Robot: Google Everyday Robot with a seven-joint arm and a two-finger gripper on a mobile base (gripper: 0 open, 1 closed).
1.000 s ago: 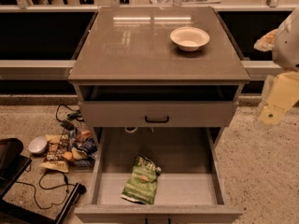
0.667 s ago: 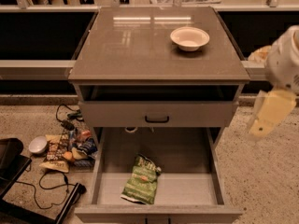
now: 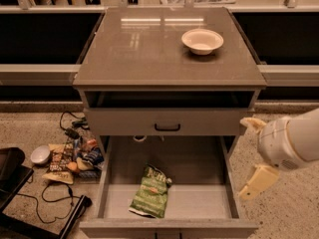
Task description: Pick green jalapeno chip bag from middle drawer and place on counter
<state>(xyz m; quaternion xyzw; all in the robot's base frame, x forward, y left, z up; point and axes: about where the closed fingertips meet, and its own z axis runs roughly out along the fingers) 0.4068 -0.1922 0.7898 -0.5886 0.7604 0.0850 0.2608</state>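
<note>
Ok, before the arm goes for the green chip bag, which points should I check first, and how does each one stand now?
1. Middle drawer pulled open: ok.
2. Green jalapeno chip bag lying on the drawer floor, left of centre, nothing on top of it: ok.
3. Gripper above the bag: not ok; it hangs outside the drawer, beside its right wall.
4. Way down to the bag: ok; the bag lies forward of the closed upper drawer front.
5. Free place on the counter: ok; a white bowl stands at its back right, and the rest is bare.
</note>
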